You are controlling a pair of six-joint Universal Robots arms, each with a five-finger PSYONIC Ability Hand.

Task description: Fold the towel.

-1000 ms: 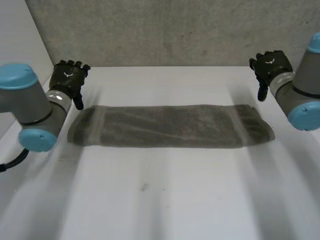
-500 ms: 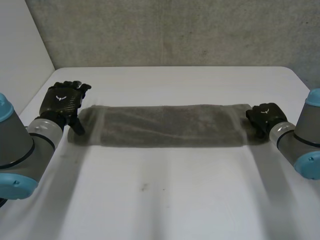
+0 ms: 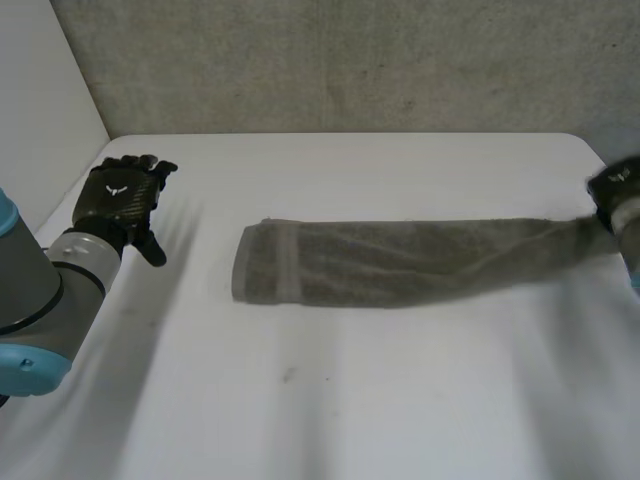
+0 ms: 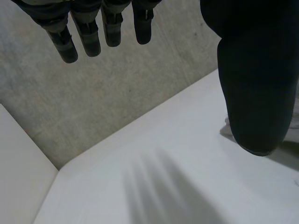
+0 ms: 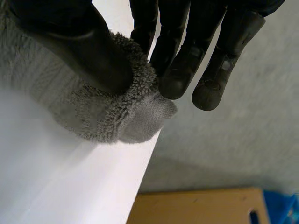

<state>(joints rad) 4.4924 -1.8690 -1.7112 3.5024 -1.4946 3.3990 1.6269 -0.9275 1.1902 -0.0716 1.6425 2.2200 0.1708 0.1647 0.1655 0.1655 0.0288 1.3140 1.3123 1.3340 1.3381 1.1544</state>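
One grey towel (image 3: 400, 262) lies on the white surface (image 3: 330, 410), gathered into a long, narrow strip. Its long axis runs left to right across the middle of the head view and rises slightly toward the right edge of the frame. The left end, just left of centre, is blunt and square, with a hem band (image 3: 285, 262) crossing it close to the end. That end points toward the left hand (image 3: 118, 195) but lies well apart from it. The right end narrows as it reaches the right hand (image 3: 618, 188) at the right edge of the frame.

There are two hands. In the right wrist view the right hand's thumb presses the bunched towel end (image 5: 117, 112) against the fingers (image 5: 177, 70), so this hand grips the cloth at that end, beside the surface's edge.

The left hand sits at the centre-left of the head view over bare surface. Its fingers (image 4: 88, 32) are straight and relaxed, the thumb stands apart from them, and it holds nothing. A grey wall (image 3: 350, 60) stands behind the surface.
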